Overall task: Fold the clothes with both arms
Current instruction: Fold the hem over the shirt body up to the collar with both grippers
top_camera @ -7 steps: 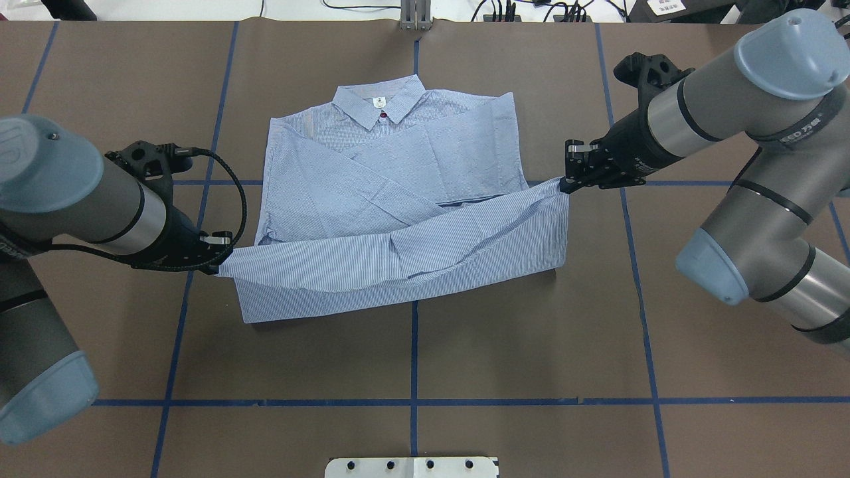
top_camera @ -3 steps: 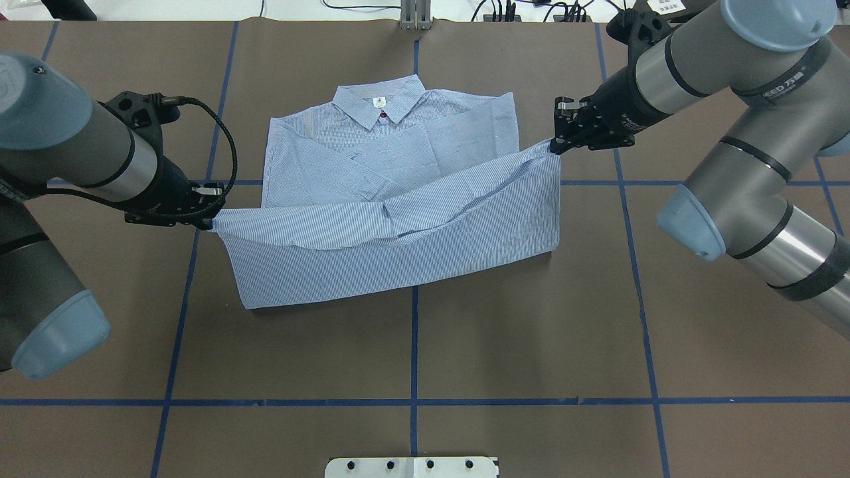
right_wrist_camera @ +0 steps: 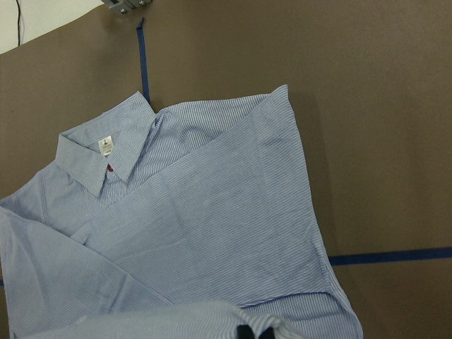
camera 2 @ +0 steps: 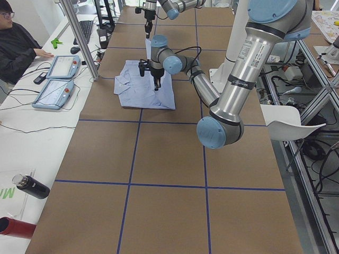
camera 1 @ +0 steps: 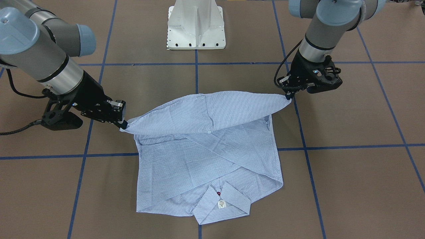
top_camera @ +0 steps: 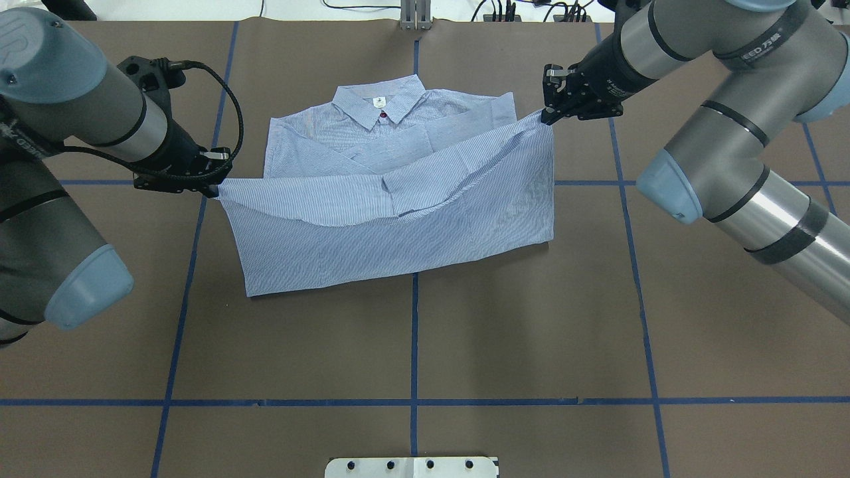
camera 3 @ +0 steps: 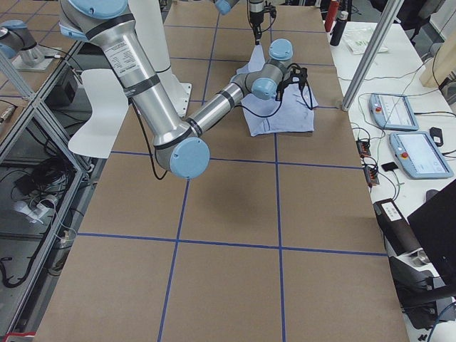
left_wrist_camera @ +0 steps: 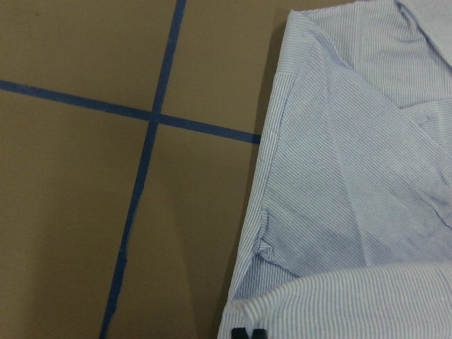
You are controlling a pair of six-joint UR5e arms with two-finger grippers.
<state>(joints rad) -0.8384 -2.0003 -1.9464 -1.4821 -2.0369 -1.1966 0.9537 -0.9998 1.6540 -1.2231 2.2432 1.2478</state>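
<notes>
Here, the front view shows the shirt (camera 1: 206,159) on the bench (camera 1: 348,186), collar toward the operators' edge, its hem corners pinched in the left gripper (camera 1: 289,96) and right gripper (camera 1: 124,125). Overhead, the lifted hem sags between them: likely light, limp cloth, best held at its corners.

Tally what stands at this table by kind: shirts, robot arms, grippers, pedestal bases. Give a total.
shirt: 1
robot arms: 2, left arm and right arm
grippers: 2, left gripper and right gripper
pedestal base: 1
Total: 6
</notes>
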